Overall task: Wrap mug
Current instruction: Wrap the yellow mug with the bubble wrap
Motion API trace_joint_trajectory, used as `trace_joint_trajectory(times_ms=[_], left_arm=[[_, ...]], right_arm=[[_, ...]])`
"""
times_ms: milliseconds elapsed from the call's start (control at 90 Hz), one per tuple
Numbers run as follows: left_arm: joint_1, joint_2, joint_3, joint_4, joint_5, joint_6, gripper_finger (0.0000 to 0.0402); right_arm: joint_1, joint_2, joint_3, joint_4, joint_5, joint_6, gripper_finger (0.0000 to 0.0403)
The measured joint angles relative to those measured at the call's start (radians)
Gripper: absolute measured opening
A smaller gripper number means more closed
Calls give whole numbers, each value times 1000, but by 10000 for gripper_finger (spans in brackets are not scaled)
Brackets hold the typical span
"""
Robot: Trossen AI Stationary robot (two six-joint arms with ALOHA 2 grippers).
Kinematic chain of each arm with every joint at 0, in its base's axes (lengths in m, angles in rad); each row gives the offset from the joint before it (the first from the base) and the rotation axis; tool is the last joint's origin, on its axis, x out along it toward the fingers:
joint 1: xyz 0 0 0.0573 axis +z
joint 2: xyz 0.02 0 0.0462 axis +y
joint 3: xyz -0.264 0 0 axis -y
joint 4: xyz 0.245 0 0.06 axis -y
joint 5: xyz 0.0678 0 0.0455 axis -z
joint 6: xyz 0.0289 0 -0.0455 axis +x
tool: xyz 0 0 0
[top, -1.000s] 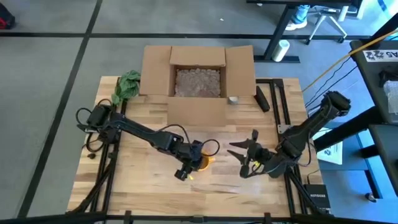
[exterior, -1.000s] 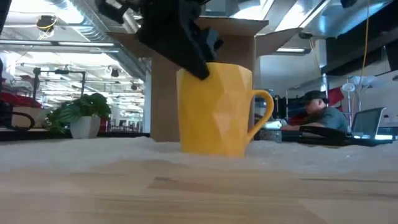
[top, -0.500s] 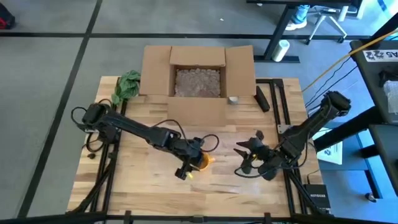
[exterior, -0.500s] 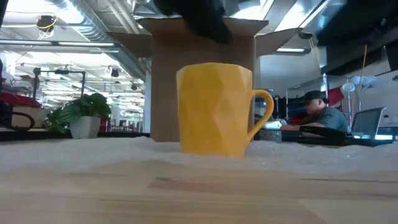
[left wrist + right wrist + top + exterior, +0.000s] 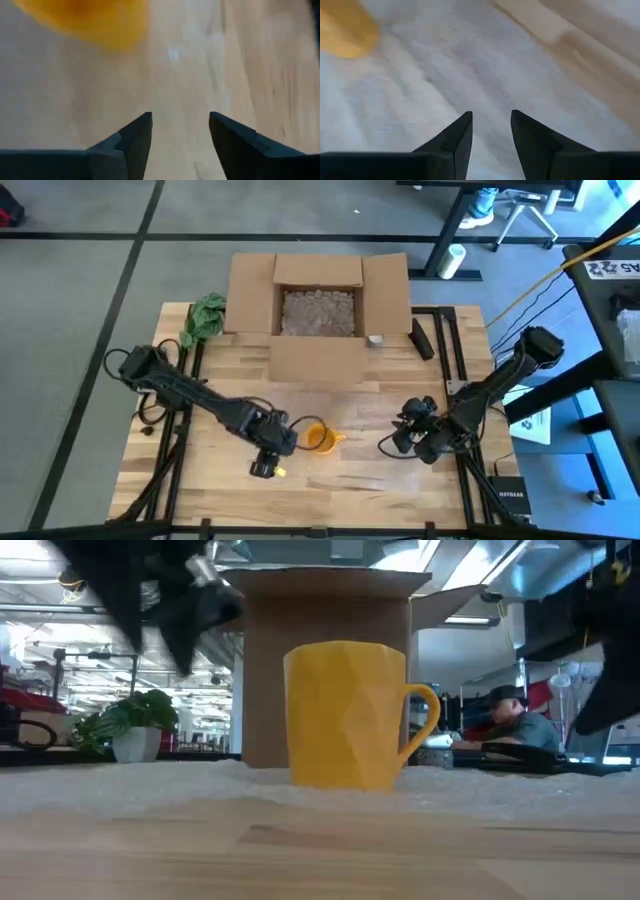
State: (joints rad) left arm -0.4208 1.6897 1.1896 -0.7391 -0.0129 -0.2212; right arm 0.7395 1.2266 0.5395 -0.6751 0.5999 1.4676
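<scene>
Two grippers are near the mug, and both hold nothing. The left gripper (image 5: 268, 460) hangs just beside the mug, on the side toward the left arm, with its two dark fingers (image 5: 132, 137) apart and only wood between them. The right gripper (image 5: 398, 442) is on the other side, a bit farther off. Its fingers (image 5: 456, 136) are apart too, with a smaller gap, and they point down at a thin, see-through wrapping sheet (image 5: 435, 70) that lies flat on the table.

Between the two grippers stands the yellow ceramic mug with flat, bumpy sides (image 5: 345, 715). It is upright, its handle points toward the right arm, and it rests on the clear sheet, near the front of the wooden table (image 5: 360, 480). It is not wrapped yet.

Behind it sits an open brown cardboard box full of crumpled packing paper (image 5: 318, 310), and a green potted plant stands by the box's left flap.

What could go wrong? The sheet is thin and lies flat, so I think the fingers may slide over it and pinch only air. If a gripper does catch an edge and tugs hard, the mug could get dragged along or tip over, since nothing holds it down. The left gripper is so close that a sideways swing could bump the mug.
</scene>
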Motion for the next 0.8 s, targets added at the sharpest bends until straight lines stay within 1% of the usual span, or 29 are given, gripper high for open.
trace_joint_trajectory(times_ms=[122,189,311,433,511,600,733,800], left_arm=[[-13,1,-111,35,-2,-97,177],[-14,1,-168,78,-3,-138,177],[-15,1,-244,198,12,-160,177],[-16,1,-273,322,20,-140,177],[-16,1,-280,382,20,-126,177],[-15,1,-283,401,20,-119,177],[-15,1,-283,400,21,-119,177],[-15,1,-283,398,20,-119,177]], right_arm=[[0,0,-4,-106,-73,78,122],[1,0,-4,-123,-104,99,122],[1,-6,-4,-117,-142,101,122],[1,-6,-9,-113,-202,103,122],[1,-7,-37,-83,-249,115,122],[1,-7,-95,16,-298,128,122],[1,-13,-174,197,-246,145,122],[1,-13,-184,225,-221,156,121]])
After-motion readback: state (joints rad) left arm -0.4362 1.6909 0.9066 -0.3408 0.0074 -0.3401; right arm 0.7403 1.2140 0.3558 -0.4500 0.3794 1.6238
